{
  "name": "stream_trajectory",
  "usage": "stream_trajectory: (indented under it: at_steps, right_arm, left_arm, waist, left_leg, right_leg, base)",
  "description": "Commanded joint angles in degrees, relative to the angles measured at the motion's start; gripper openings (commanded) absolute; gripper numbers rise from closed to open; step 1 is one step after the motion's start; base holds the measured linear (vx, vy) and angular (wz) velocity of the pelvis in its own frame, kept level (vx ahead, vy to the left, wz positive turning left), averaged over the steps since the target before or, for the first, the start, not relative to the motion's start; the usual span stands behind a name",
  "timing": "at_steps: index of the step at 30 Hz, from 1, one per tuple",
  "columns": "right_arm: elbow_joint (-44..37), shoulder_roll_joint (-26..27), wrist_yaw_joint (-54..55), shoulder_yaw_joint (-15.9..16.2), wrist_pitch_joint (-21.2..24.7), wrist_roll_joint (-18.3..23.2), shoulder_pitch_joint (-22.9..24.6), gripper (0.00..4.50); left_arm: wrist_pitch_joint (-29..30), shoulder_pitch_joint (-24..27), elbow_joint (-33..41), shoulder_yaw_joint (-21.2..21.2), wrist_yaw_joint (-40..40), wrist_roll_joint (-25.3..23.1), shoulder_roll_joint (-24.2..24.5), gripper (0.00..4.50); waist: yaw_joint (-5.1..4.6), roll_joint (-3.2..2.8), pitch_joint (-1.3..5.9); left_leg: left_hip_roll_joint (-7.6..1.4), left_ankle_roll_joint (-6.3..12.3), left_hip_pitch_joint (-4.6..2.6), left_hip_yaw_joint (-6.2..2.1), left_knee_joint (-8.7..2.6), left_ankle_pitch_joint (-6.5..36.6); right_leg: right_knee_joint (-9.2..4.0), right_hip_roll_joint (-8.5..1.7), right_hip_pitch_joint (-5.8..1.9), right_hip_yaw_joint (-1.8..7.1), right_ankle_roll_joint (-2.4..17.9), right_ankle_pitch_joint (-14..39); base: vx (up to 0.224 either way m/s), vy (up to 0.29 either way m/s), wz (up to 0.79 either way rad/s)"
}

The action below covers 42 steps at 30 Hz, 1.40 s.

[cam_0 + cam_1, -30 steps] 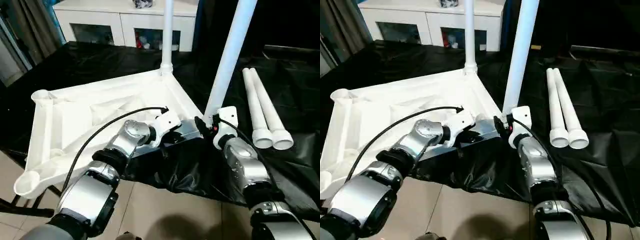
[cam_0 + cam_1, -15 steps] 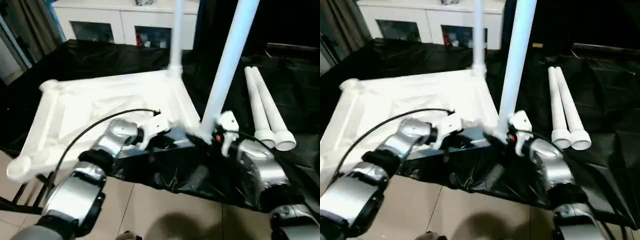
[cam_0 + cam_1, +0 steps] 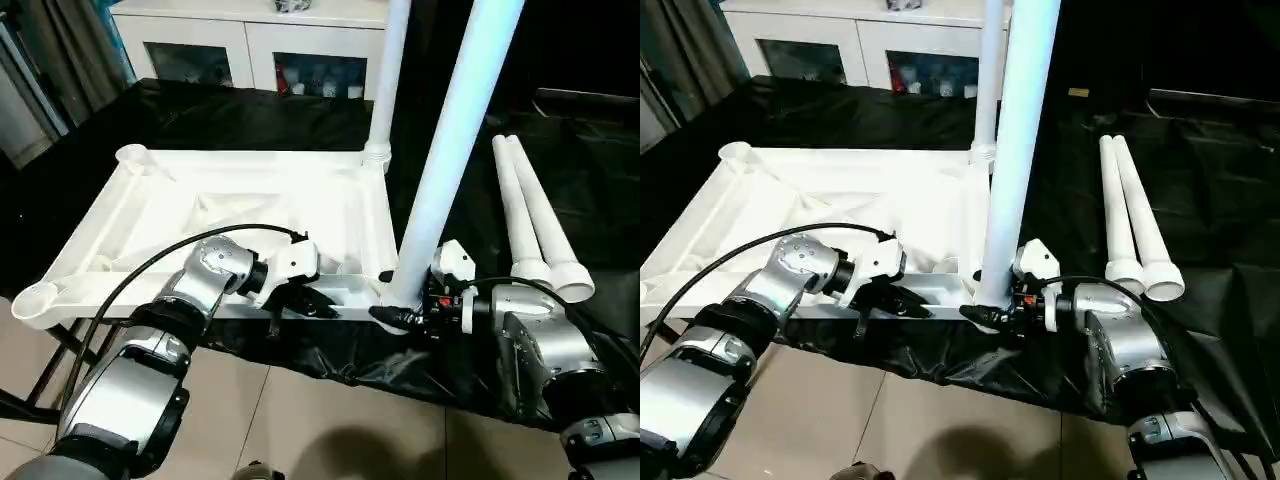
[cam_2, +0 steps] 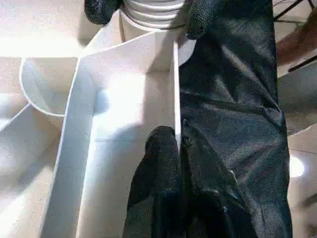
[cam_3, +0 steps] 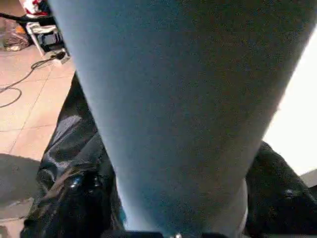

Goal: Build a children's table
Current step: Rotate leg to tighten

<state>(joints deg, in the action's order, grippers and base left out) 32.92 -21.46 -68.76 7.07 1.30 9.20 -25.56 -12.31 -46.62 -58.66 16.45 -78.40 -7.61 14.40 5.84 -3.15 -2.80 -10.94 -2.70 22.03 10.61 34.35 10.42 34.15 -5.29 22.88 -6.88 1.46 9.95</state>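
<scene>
The white tabletop (image 3: 220, 200) lies upside down on the black cloth, ribs up. One white leg (image 3: 388, 70) stands in its far right corner socket. A second leg (image 3: 455, 140) stands upright at the near right corner, and my right gripper (image 3: 397, 313) is shut around its base, where its black fingertips (image 4: 202, 15) hug the leg's foot (image 4: 153, 10). My left gripper (image 3: 316, 304) is shut on the tabletop's near rim (image 4: 174, 99), one finger (image 4: 159, 163) on the inner side. Two loose legs (image 3: 530, 215) lie side by side to the right.
The black-covered work table (image 3: 200, 110) ends just under my arms, with tiled floor (image 3: 300, 420) below. The tabletop's near left corner hangs past the cloth's edge. A white glass-door cabinet (image 3: 250, 50) stands behind. Black stand legs (image 3: 40, 410) show at lower left.
The tabletop has swung round so its near rim runs along the table's front. The held leg now stands at the near right corner. Both grippers moved with them.
</scene>
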Motion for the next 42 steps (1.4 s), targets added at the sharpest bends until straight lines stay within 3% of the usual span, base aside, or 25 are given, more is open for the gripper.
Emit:
stream_trajectory:
  at_steps: [1, 3, 4, 7, 8, 9, 11, 12, 13, 14, 16, 18, 19, 20, 24, 25, 29, 32, 37, 38, 39, 42]
  right_arm:
    - [-1.22, 1.82, 1.44, 1.96, 0.92, -0.33, 0.74, 2.86]
    - [-0.64, 2.64, 4.11, 1.13, 0.80, -0.48, 0.78, 2.86]
    - [1.18, 4.70, 11.22, -0.98, 0.04, -1.29, 0.38, 2.78]
    - [3.30, 6.95, 19.98, -2.83, -0.47, -2.79, -0.30, 2.76]
    - [3.30, 6.95, 19.98, -2.83, -0.47, -2.79, -0.30, 2.76]
    - [5.10, 9.52, 28.80, -4.73, -0.17, -3.77, -1.14, 2.76]
    - [6.37, 11.59, 35.14, -6.14, 0.41, -4.08, -1.91, 2.75]
    - [7.78, 13.91, 41.39, -7.47, 1.02, -4.18, -2.90, 2.75]
    - [8.58, 15.25, 44.86, -7.90, 1.11, -4.51, -3.54, 2.75]
    - [9.43, 16.30, 47.48, -8.12, 0.82, -4.94, -4.22, 2.75]
    - [10.13, 17.13, 49.25, -8.15, 0.19, -5.38, -4.82, 2.75]
    - [11.37, 17.98, 51.27, -7.86, -2.60, -6.63, -5.91, 2.75]
    - [11.59, 18.14, 51.18, -7.77, -3.38, -6.76, -6.18, 3.31]
    - [11.85, 18.19, 50.61, -7.85, -4.05, -6.49, -6.50, 3.31]
    - [11.49, 17.46, 46.14, -7.99, -4.50, -5.42, -6.84, 3.52]
    - [11.49, 17.46, 46.14, -7.99, -4.50, -5.42, -6.84, 3.82]
    - [10.05, 12.60, 35.37, -6.49, -3.79, -4.36, -6.14, 3.82]
    - [8.59, 8.97, 26.76, -4.16, -4.14, -3.98, -4.96, 3.82]
    - [4.33, 4.49, 14.14, -0.84, -3.19, -2.01, -2.57, 3.82]
    - [2.90, 3.13, 10.34, 0.28, -2.60, -1.49, -1.80, 3.82]
    - [1.93, 2.05, 7.25, 1.07, -2.09, -1.35, -1.25, 3.82]
    - [0.74, 0.31, 2.95, 2.62, -2.03, -1.77, -0.50, 3.82]
  left_arm:
    - [0.21, 0.39, 0.83, 1.31, 0.11, -0.14, -2.00, 0.00]
    - [0.95, 0.14, 0.51, 0.78, 1.97, -0.06, -2.51, 0.00]
    - [2.82, -0.59, -0.28, -0.16, 6.59, -0.25, -3.64, 0.00]
    - [5.06, -1.71, -1.52, -0.57, 12.60, -1.24, -4.96, 0.00]
    - [5.06, -1.71, -1.52, -0.57, 12.60, -1.24, -4.96, 0.00]
    - [7.19, -2.98, -2.77, -1.71, 18.16, -1.11, -6.93, 0.00]
    - [8.42, -3.88, -3.46, -2.43, 22.22, -1.02, -8.56, 0.00]
    - [9.37, -4.83, -4.17, -3.01, 26.81, -1.14, -10.33, 0.00]
    - [9.79, -5.28, -4.51, -3.18, 29.05, -1.26, -11.44, 0.00]
    - [10.02, -5.56, -4.75, -3.33, 31.26, -1.47, -12.30, 0.00]
    - [10.21, -5.75, -4.93, -3.43, 33.34, -1.71, -13.00, 0.00]
    - [9.70, -5.67, -4.94, -3.19, 35.13, -2.15, -13.88, 0.00]
    - [9.41, -5.59, -4.87, -3.06, 35.33, -2.29, -13.99, 0.00]
    - [8.85, -5.45, -4.72, -2.73, 34.65, -2.48, -13.89, 0.00]
    - [6.96, -5.03, -4.68, -1.70, 32.01, -3.15, -12.52, 0.00]
    - [6.96, -5.03, -4.68, -1.70, 32.01, -3.15, -12.52, 0.00]
    - [1.87, -3.53, -4.14, -0.03, 24.20, -3.57, -8.65, 0.00]
    - [-0.34, -2.55, -3.15, 0.06, 18.12, -2.41, -6.75, 0.00]
    - [-1.42, -1.73, -1.92, 0.02, 11.51, -1.13, -4.84, 0.00]
    - [-1.58, -1.49, -1.62, 0.16, 9.46, -0.84, -4.20, 0.00]
    - [-2.03, -1.26, -1.40, 0.46, 7.57, -0.62, -3.59, 0.00]
    - [-2.26, -0.86, -0.94, 1.07, 4.47, -0.35, -2.59, 0.00]
  waist:
    - [0.15, 0.78, 4.12]
    - [0.11, 0.75, 4.03]
    - [0.00, 0.64, 3.91]
    - [-0.59, 0.75, 3.55]
    - [-0.59, 0.75, 3.55]
    - [-0.90, 0.73, 3.48]
    - [-1.14, 0.87, 3.48]
    - [-1.22, 0.87, 3.42]
    - [-1.30, 0.44, 3.47]
    - [-1.30, 0.18, 3.57]
    - [-1.27, 0.41, 3.69]
    - [-1.23, 0.24, 3.86]
    - [-1.09, 0.31, 4.00]
    - [-1.00, 0.07, 4.05]
    - [-0.98, 0.18, 4.17]
    - [-1.02, 0.16, 4.16]
    - [-1.03, 0.30, 4.11]
    - [-0.59, 0.22, 4.19]
    - [-0.46, 0.11, 4.29]
    - [-0.42, 0.72, 4.28]
    - [-0.23, 0.47, 4.25]
    - [-0.14, 0.58, 4.10]
  left_leg:
    - [-3.10, 6.13, -0.88, -1.08, -3.85, 9.92]
    - [-3.10, 5.79, -0.95, -1.05, -3.89, 10.40]
    - [-3.14, 5.10, -1.04, -1.05, -4.02, 11.33]
    - [-2.79, 2.50, -1.55, -1.20, -4.36, 14.92]
    - [-2.79, 2.50, -1.55, -1.20, -4.36, 14.92]
    - [-2.70, 2.23, -1.45, -1.27, -4.41, 15.33]
    - [-2.52, 1.82, -1.59, -1.37, -4.42, 15.86]
    - [-2.43, 1.84, -1.48, -1.25, -4.37, 15.41]
    - [-2.52, 1.36, -1.75, -1.35, -4.46, 15.60]
    - [-2.46, 1.15, -1.64, -1.49, -4.48, 15.30]
    - [-2.42, 1.76, -1.64, -1.31, -4.37, 15.11]
    - [-2.42, 2.30, -1.36, -1.24, -4.27, 13.92]
    - [-2.38, 2.97, -1.25, -1.21, -4.21, 12.73]
    - [-2.35, 3.75, -1.11, -1.16, -4.08, 11.85]
    - [-2.41, 5.44, -0.80, -1.15, -3.96, 10.35]
    - [-2.44, 5.68, -0.83, -1.13, -3.95, 10.52]
    - [-2.43, 6.60, -0.52, -1.04, -3.82, 10.50]
    - [-2.60, 7.07, -0.69, -0.96, -3.68, 10.05]
    - [-3.01, 7.46, -0.71, -1.01, -3.73, 10.16]
    - [-2.98, 7.74, -0.72, -0.91, -3.65, 10.21]
    - [-2.97, 8.17, -0.68, -0.87, -3.60, 10.05]
    - [-2.93, 7.81, -0.66, -0.85, -3.66, 10.52]
  right_leg:
    - [-3.85, -4.53, -3.22, 3.37, 13.07, 10.26]
    - [-3.98, -4.52, -3.12, 3.37, 12.96, 11.16]
    - [-4.20, -4.56, -3.02, 3.38, 12.61, 12.89]
    - [-5.32, -4.63, -2.73, 3.31, 10.39, 20.84]
    - [-5.32, -4.63, -2.73, 3.31, 10.39, 20.84]
    - [-5.51, -4.62, -2.75, 3.31, 9.72, 22.22]
    - [-5.77, -4.66, -2.79, 3.16, 9.20, 23.94]
    - [-5.85, -4.58, -2.69, 3.24, 8.87, 24.05]
    - [-5.99, -4.60, -2.43, 3.30, 8.87, 23.97]
    - [-5.79, -4.52, -2.65, 3.18, 8.86, 23.03]
    - [-5.77, -4.47, -2.62, 3.30, 9.12, 20.81]
    - [-5.42, -4.51, -2.73, 3.36, 9.79, 18.05]
    - [-5.18, -4.41, -2.92, 3.36, 10.15, 15.78]
    - [-4.95, -4.46, -2.98, 3.37, 10.54, 13.91]
    - [-4.55, -4.40, -3.22, 3.27, 11.26, 11.24]
    - [-4.54, -4.38, -3.22, 3.29, 11.38, 11.24]
    - [-4.47, -4.30, -3.48, 3.16, 11.42, 11.33]
    - [-4.38, -4.33, -3.40, 3.09, 11.87, 10.89]
    - [-3.79, -4.31, -3.26, 3.24, 13.11, 8.44]
    - [-3.82, -4.27, -3.35, 3.25, 13.37, 8.01]
    - [-3.75, -4.40, -3.33, 3.30, 13.53, 8.11]
    - [-4.02, -4.46, -3.26, 3.30, 13.03, 10.27]
  base:
    - [0.000, 0.000, 0.00]
    - [0.000, 0.000, 0.00]
    - [0.000, 0.000, 0.00]
    - [0.000, 0.000, 0.00]
    - [0.000, 0.000, 0.00]
    - [0.000, 0.000, 0.00]
    - [0.000, 0.000, 0.00]
    - [0.000, 0.000, 0.00]
    - [0.000, 0.000, 0.00]
    - [0.000, 0.000, 0.00]
    - [0.000, 0.000, 0.00]
    - [0.000, 0.000, 0.00]
    - [0.000, 0.000, 0.00]
    - [0.000, 0.000, 0.00]
    - [0.000, 0.000, 0.00]
    - [0.000, 0.000, 0.00]
    - [0.000, 0.000, 0.00]
    - [0.000, 0.000, 0.00]
    - [0.000, 0.000, 0.00]
    - [0.000, 0.000, 0.00]
    - [0.000, 0.000, 0.00]
    - [0.000, 0.000, 0.00]
